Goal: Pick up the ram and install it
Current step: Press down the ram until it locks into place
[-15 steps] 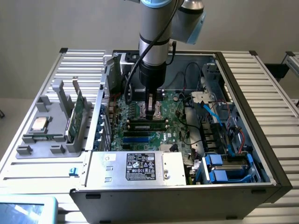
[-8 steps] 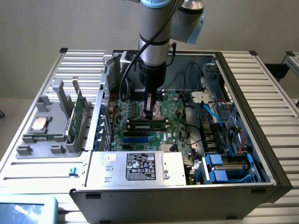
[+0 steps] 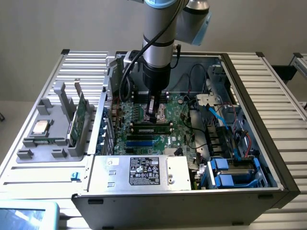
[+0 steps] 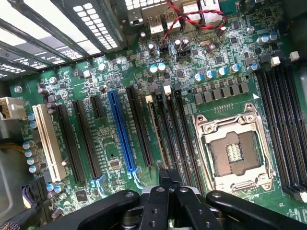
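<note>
The ram (image 3: 152,126) is a thin green stick standing on edge in one of the motherboard's (image 3: 144,141) black memory slots inside the open computer case. In the wrist view the ram (image 4: 156,134) appears as a narrow brownish edge running along a slot beside the empty processor socket (image 4: 235,153). My gripper (image 3: 153,116) hangs straight down over it, its fingers shut together. Seen from the wrist, the gripper (image 4: 170,178) sits right at one end of the stick. I cannot tell whether the tips touch it.
A grey holder (image 3: 53,136) at the exterior view's left carries a second green board (image 3: 78,120) and a silver processor chip (image 3: 39,127). The power supply (image 3: 139,170) fills the case's front. Cables (image 3: 218,115) and blue drive bays (image 3: 230,172) crowd the exterior view's right.
</note>
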`<action>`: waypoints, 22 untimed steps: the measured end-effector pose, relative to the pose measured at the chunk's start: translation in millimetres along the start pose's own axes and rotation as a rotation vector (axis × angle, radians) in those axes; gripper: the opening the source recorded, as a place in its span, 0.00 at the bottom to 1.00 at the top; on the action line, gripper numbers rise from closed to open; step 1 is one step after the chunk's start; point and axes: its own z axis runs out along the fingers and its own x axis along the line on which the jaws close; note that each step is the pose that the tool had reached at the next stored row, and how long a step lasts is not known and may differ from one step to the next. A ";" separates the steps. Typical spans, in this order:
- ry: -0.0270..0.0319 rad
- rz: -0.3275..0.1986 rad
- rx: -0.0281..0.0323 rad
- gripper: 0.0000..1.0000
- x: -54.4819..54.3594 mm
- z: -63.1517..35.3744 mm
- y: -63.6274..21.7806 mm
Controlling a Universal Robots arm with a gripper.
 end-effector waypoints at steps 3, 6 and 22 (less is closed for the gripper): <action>-0.0001 0.001 0.0000 0.09 0.0 0.0 0.0; 0.0000 0.001 0.0000 0.09 0.0 0.0 0.0; -0.0021 0.081 -0.0013 0.09 0.0 0.0 0.0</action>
